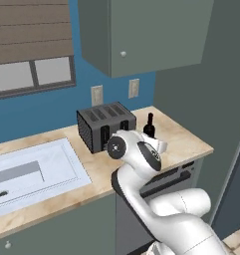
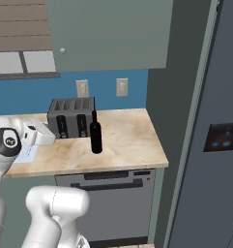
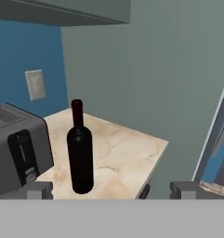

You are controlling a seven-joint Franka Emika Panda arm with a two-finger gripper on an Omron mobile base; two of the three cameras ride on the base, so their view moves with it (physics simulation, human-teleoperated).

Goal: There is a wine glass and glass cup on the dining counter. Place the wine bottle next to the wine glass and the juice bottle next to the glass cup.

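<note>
Standing upright — neck up — the wine bottle [image 3: 80,153] faces the spread pincer [image 3: 111,189].

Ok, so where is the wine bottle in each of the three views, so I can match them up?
Left base view: wine bottle, right of centre, partly behind the white arm.
Right base view: left of centre, standing on the worktop.
Hand view: lower left of centre, upright.
Shared landmark: the toaster close beside it.
</note>
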